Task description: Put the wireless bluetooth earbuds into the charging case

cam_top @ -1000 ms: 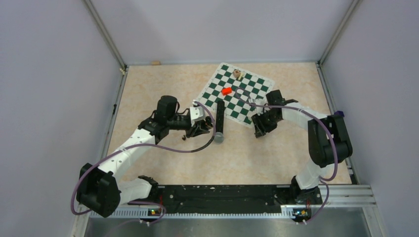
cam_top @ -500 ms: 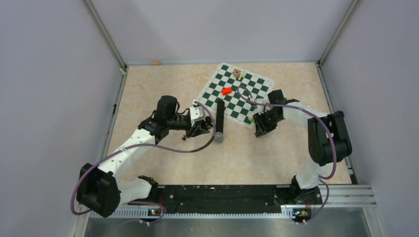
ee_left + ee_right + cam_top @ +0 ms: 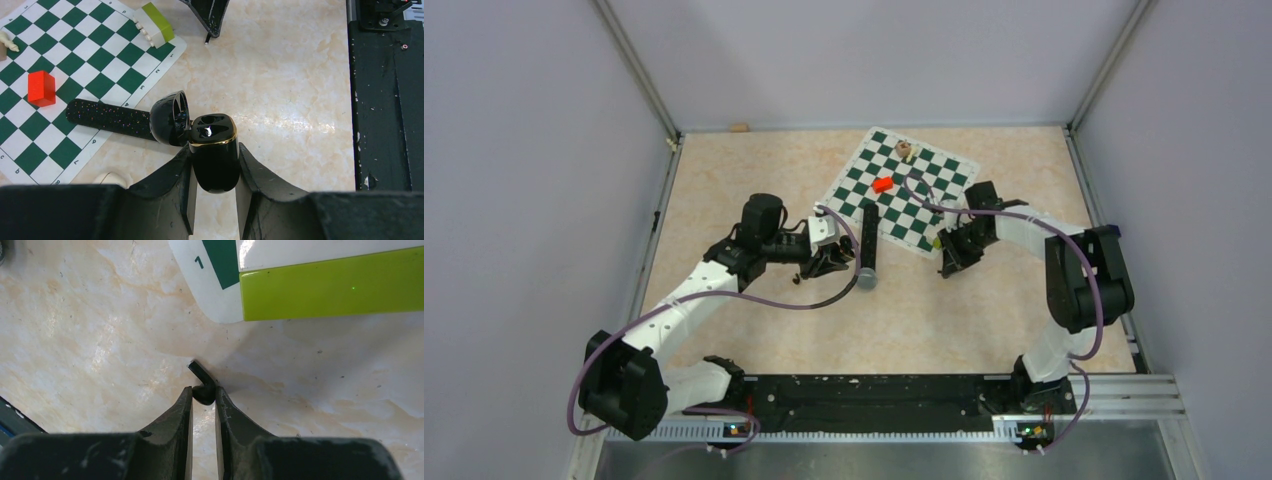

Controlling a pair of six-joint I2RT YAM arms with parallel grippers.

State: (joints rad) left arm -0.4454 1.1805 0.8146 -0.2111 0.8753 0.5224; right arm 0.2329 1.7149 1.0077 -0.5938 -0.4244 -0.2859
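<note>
Slip risk: black earbud (image 3: pixel 203 393), just off chess mat (image 3: pixel 220 300) corner, is pinched only at tips of right gripper (image 3: pixel 203 399), could be squeezed out. Open charging case (image 3: pixel 212 135) is clamped by left gripper (image 3: pixel 214 159).

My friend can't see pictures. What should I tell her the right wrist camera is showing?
The right gripper pinches a tiny black earbud between its two black fingers, low over the beige marbled table. Just past it is the corner of a green-and-white chessboard mat marked 1, with a yellow-green block lying on it.
</note>
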